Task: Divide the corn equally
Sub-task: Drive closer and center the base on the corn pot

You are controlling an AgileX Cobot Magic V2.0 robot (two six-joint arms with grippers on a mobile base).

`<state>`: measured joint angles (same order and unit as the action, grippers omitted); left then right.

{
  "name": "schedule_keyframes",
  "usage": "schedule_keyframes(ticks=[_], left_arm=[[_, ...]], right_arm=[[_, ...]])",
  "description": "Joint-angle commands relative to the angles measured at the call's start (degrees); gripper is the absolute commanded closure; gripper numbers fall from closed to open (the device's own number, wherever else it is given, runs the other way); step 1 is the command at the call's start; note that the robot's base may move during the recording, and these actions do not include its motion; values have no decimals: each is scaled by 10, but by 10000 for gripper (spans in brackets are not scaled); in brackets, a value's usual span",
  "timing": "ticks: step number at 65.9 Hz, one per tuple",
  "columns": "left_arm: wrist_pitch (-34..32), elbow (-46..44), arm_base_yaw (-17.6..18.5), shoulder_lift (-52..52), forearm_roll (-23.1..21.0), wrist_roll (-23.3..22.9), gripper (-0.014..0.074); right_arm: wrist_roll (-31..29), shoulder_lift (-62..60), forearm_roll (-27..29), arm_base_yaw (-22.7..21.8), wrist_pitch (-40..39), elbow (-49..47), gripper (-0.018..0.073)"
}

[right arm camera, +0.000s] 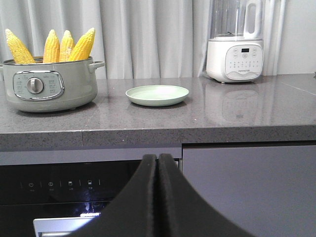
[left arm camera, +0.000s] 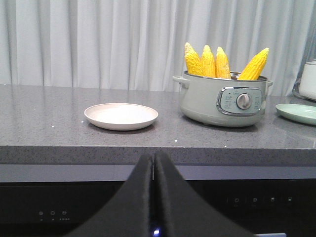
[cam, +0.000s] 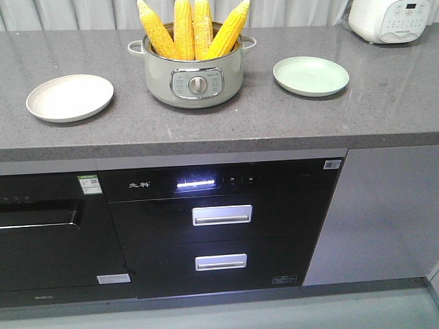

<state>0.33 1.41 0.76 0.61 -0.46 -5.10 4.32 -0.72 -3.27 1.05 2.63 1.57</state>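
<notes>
Left gripper [left arm camera: 154, 159] and right gripper [right arm camera: 158, 159] are closed and empty. Pulling one corn [cam: 184, 29] might knock others from the pot [cam: 161, 86].

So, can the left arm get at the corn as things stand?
Probably yes: the corn stands clear above the rim of the open pot, with nothing in front. The left claw sits shut, below the counter edge, so it must rise and open first.
</notes>
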Motion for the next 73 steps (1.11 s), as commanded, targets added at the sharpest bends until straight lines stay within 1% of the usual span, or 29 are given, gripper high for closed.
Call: schedule_keyframes(ticks=[1, 73], left_arm=[[-42, -10, -2, 9, -1, -1, 603], [-42, -10, -2, 9, -1, -1, 603]], right_arm=[[-5, -3, -4, -1, -42, 5, 565], [-5, -3, -4, -1, -42, 5, 565]])
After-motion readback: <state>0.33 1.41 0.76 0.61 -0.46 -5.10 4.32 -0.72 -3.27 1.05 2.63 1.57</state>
